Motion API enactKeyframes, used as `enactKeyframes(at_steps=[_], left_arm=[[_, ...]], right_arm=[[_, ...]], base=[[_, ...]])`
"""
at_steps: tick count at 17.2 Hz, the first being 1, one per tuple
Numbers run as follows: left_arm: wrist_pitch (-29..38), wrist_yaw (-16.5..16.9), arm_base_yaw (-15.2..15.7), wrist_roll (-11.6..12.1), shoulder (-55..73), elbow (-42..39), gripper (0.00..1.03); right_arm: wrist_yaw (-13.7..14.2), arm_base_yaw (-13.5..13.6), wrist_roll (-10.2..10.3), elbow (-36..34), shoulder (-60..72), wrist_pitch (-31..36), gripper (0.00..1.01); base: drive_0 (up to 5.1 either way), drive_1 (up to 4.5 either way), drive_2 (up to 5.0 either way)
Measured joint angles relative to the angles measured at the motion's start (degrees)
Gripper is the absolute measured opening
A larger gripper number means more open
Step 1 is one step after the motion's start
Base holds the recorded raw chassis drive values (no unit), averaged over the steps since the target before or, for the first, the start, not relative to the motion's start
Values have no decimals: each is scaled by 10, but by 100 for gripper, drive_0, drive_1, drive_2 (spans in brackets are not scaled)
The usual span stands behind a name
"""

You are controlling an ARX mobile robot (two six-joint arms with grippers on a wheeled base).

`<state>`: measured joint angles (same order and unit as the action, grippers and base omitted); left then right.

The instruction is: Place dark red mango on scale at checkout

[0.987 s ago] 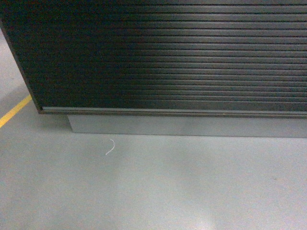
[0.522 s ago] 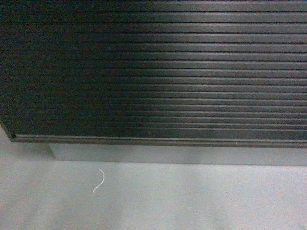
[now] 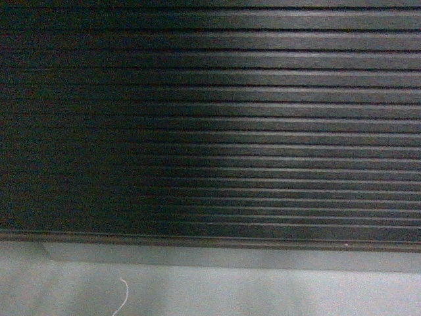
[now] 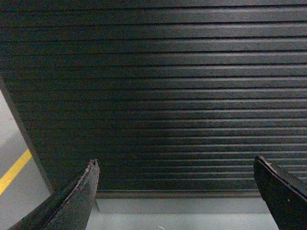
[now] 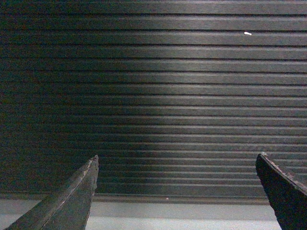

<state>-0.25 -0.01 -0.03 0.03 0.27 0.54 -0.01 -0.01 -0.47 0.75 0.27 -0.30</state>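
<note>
Ahead, checkout (image 3: 217,118) ribs horizontal, mango seemingly unseen

Grey floor (image 3: 263,293) — white thread (image 3: 122,297)

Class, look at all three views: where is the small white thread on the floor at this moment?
The white thread lies on the grey floor at the bottom left of the head view, just in front of the grey plinth under the ribbed checkout counter.
</note>
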Motion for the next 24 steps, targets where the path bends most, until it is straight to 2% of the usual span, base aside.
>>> enactKeyframes(at_steps=[3, 24], left_arm=[[0, 0, 0, 0, 0, 0, 98], [0, -1, 0, 0, 0, 0, 98]], right_arm=[[0, 0, 0, 0, 0, 1, 98], [0, 0, 0, 0, 0, 0, 98]], base=[[0, 427, -428], [0, 0, 0]])
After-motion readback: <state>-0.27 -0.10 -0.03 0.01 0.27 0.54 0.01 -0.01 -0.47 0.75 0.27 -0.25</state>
